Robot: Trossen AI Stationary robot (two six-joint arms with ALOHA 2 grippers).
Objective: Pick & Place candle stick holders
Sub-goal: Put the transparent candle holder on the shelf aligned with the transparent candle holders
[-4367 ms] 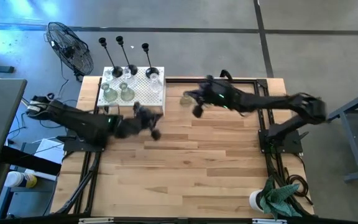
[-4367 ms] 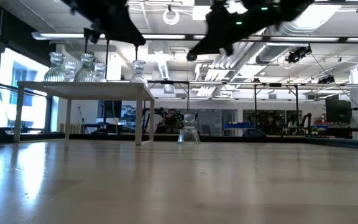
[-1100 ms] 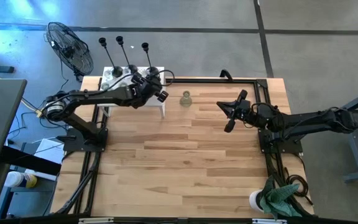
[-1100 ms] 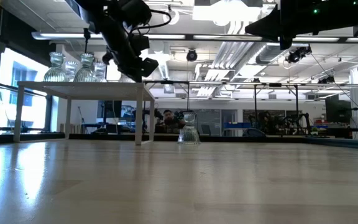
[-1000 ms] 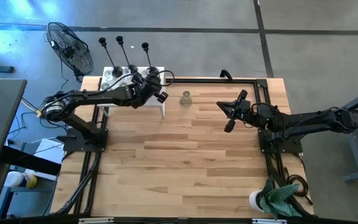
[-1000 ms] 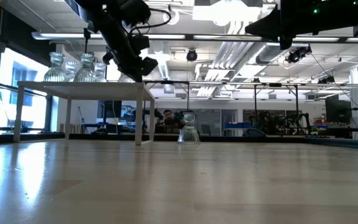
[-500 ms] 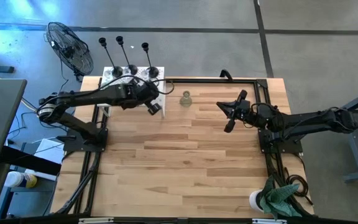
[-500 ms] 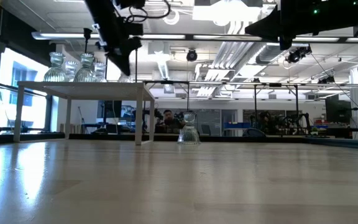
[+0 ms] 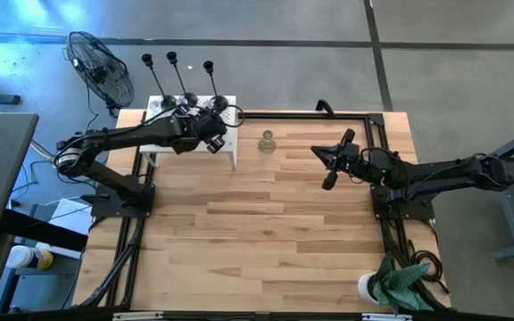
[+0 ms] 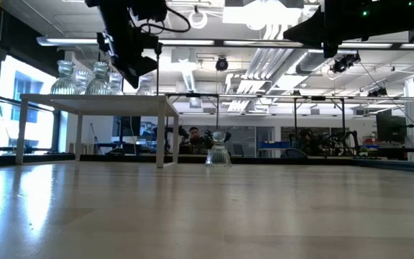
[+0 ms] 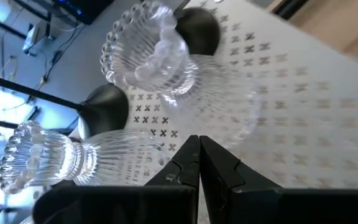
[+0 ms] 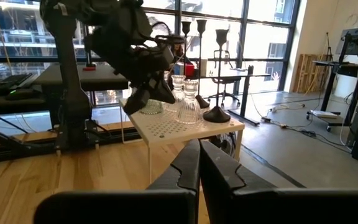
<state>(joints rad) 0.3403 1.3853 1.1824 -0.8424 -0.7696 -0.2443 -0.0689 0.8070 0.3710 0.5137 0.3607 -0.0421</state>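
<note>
A small white perforated stand (image 9: 186,134) sits at the table's far left. Black candle stick holders (image 9: 188,89) with thin stems stand along its far edge, and clear glass ones (image 11: 160,59) stand by their bases on its top. One more glass holder (image 9: 267,141) stands upright on the wooden table, right of the stand. My left gripper (image 11: 199,155) is shut and holds nothing; it hovers above the stand's right part, slanting down at the glass holders. My right gripper (image 12: 199,155) is shut, holds nothing and hangs level over the table's far right, pointing toward the stand.
A fan (image 9: 101,67) stands on the floor beyond the table's far left corner. A white cup with green cloth (image 9: 391,283) sits at the near right corner. Black frame rails (image 9: 328,114) run along the table's far and side edges. The table's middle shows bare wood.
My left gripper, still shut, has dipped slightly and moved from in front of the stand's right end to above the stand, turning at the wrist as it went. The rightmost glass holder on the stand has shifted left; the one on the table has not moved. The right arm has drawn back toward the table's right and risen slightly.
</note>
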